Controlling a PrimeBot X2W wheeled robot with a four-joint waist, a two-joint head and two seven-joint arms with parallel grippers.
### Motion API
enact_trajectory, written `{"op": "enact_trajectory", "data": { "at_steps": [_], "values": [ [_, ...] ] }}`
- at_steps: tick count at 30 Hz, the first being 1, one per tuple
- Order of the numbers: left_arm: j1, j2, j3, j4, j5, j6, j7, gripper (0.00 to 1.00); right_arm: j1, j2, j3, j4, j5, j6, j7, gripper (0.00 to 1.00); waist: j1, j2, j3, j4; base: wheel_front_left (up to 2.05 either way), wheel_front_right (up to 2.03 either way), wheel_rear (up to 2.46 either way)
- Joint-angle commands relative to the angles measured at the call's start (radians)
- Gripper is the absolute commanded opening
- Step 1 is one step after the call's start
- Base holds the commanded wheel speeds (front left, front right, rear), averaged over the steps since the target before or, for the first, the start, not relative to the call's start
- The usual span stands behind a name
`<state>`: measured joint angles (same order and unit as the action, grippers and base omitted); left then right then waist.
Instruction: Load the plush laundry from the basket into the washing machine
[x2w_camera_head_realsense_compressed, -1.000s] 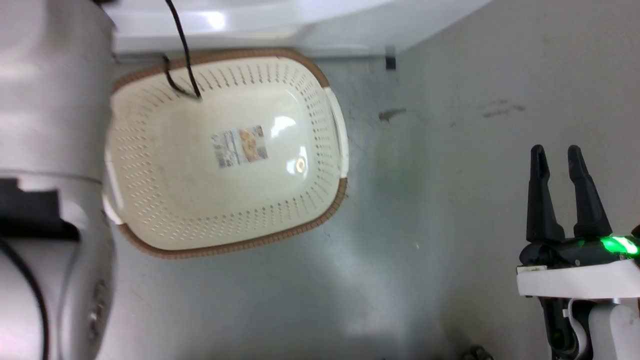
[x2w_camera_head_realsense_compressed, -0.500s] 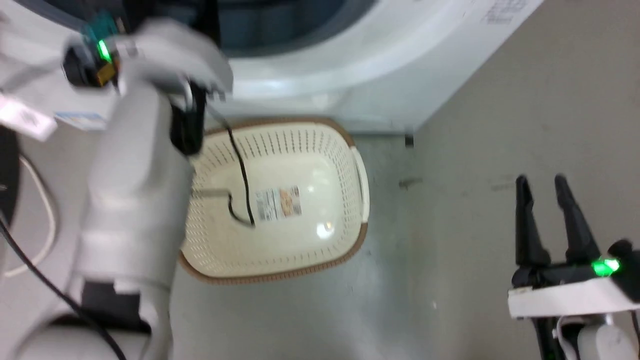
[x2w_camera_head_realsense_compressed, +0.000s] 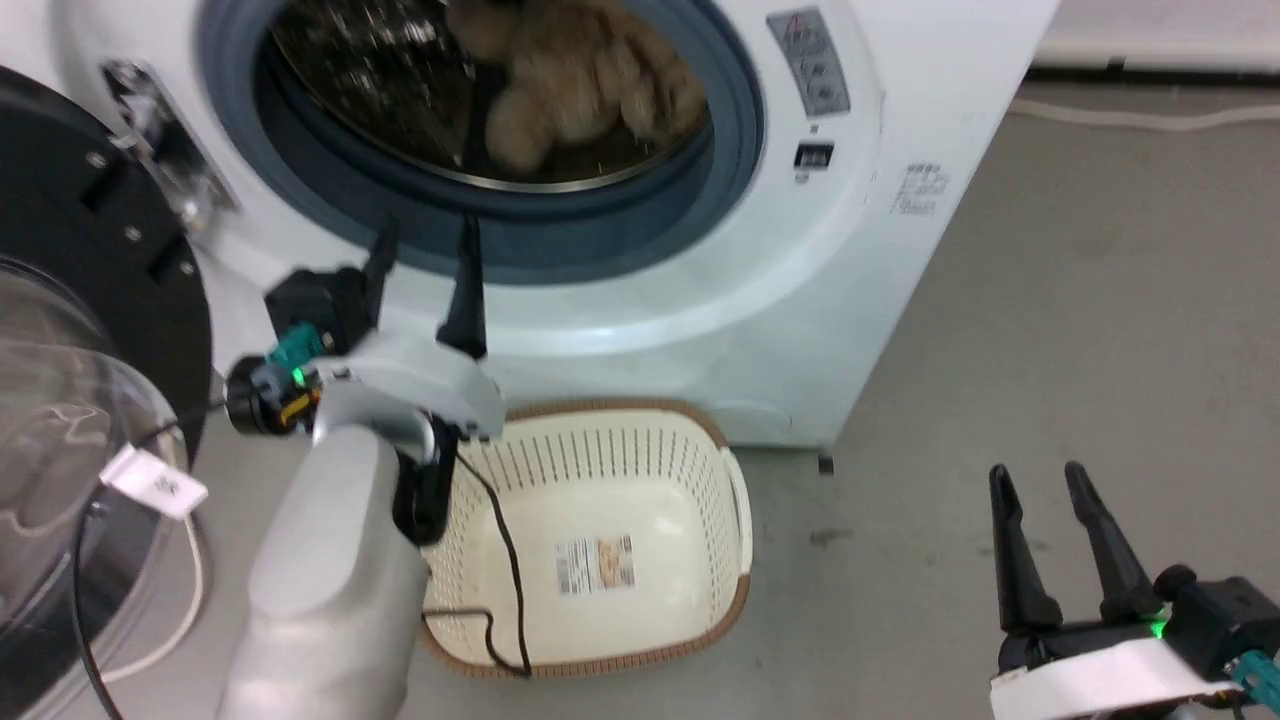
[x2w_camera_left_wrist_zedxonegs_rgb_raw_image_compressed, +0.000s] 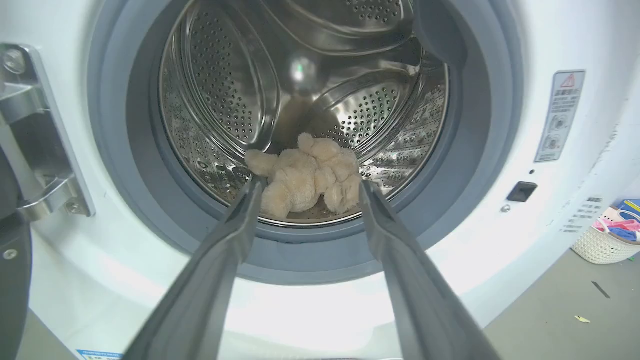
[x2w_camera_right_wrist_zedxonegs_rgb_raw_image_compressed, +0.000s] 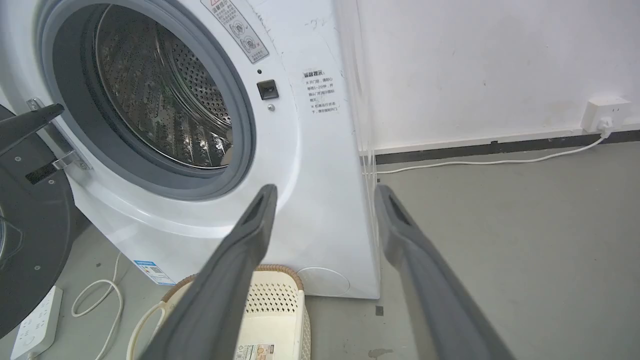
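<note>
You've got the plush laundry (x2w_camera_left_wrist_zedxonegs_rgb_raw_image_compressed: 307, 175) inside the washing machine (x2w_camera_head_realsense_compressed: 850, 250). It lies at the btm front of the steel drum (x2w_camera_left_wrist_zedxonegs_rgb_raw_image_compressed: 225, 100), just behind the grey gasket (x2w_camera_left_wrist_zedxonegs_rgb_raw_image_compressed: 475, 125), limbs bunched up, w/ nothing gripping it.

The left gripper (x2w_camera_head_realsense_compressed: 427, 235) hangs in front of the opening, level w/ the gasket's lower lip, fingers pointing into the drum. Its jaws stand wide and empty. In the left wrist cam the toy shows btw the two fingertips, further in and apart from them.

The right gripper (x2w_camera_head_realsense_compressed: 1036, 475) sits low on your right over the bare floor (x2w_camera_head_realsense_compressed: 1050, 300), well apart from the machine's front. Jaws wide there too, holding nothing.

The basket (x2w_camera_head_realsense_compressed: 700, 480) stands upright on the floor, right against the machine's base and below the opening. Its label sticker (x2w_camera_head_realsense_compressed: 595, 563) shows on the btm, and a black cable (x2w_camera_head_realsense_compressed: 505, 560) from the pale left forearm (x2w_camera_head_realsense_compressed: 330, 580) droops across its inside.

The door (x2w_camera_head_realsense_compressed: 100, 250) is swung fully open to the left, black rim and bulged clear glass toward you.

In the right wrist cam a white power strip (x2w_camera_right_wrist_zedxonegs_rgb_raw_image_compressed: 35, 325) lies on the floor by the door, and a white cord (x2w_camera_right_wrist_zedxonegs_rgb_raw_image_compressed: 500, 161) runs along the wall base to a socket (x2w_camera_right_wrist_zedxonegs_rgb_raw_image_compressed: 607, 107). Far right in the left wrist cam, a second pale basket (x2w_camera_left_wrist_zedxonegs_rgb_raw_image_compressed: 600, 247) w/ coloured items sits on the floor past the machine's corner.
</note>
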<state>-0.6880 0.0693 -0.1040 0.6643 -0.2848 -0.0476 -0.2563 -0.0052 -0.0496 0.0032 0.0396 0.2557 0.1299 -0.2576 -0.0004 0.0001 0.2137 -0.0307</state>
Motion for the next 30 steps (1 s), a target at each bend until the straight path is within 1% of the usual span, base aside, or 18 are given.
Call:
{"op": "enact_trajectory", "data": {
  "at_steps": [1, 6, 12, 17, 23, 30],
  "values": [
    [0.038, -0.004, -0.007, -0.016, 0.003, -0.006, -0.005, 1.0, 0.018, -0.001, 0.0, 0.007, -0.007, 0.001, -0.004, 1.0, 0.0004, -0.0001, -0.08, 0.013, 0.0, 0.0, 0.0],
    [0.156, 0.007, -0.019, -0.068, 0.005, 0.0, 0.003, 1.0, 0.056, -0.001, 0.002, 0.023, -0.018, 0.001, -0.004, 1.0, 0.0004, -0.0001, -0.157, 0.021, 0.0, 0.0, 0.0],
    [0.306, 0.017, -0.002, -0.168, -0.019, 0.027, 0.029, 1.0, 0.106, -0.001, 0.002, 0.03, -0.035, 0.001, -0.004, 1.0, 0.0004, -0.0001, -0.221, 0.029, 0.0, 0.0, 0.0],
    [0.432, 0.025, 0.005, -0.284, -0.032, 0.044, 0.041, 1.0, 0.119, -0.001, 0.001, 0.026, -0.04, 0.001, -0.004, 1.0, 0.0004, -0.0001, -0.235, 0.028, 0.0, 0.0, 0.0],
    [0.563, 0.032, 0.023, -0.4, -0.047, 0.077, 0.058, 1.0, 0.126, -0.001, -0.007, 0.025, -0.047, 0.001, -0.004, 1.0, 0.0004, -0.0001, -0.238, 0.028, 0.0, 0.0, 0.0],
    [0.674, 0.053, 0.016, -0.498, -0.031, 0.102, 0.079, 1.0, 0.137, -0.001, -0.013, 0.028, -0.056, 0.001, -0.004, 1.0, 0.0004, -0.0001, -0.237, 0.035, 0.0, 0.0, 0.0]
  ]
}}
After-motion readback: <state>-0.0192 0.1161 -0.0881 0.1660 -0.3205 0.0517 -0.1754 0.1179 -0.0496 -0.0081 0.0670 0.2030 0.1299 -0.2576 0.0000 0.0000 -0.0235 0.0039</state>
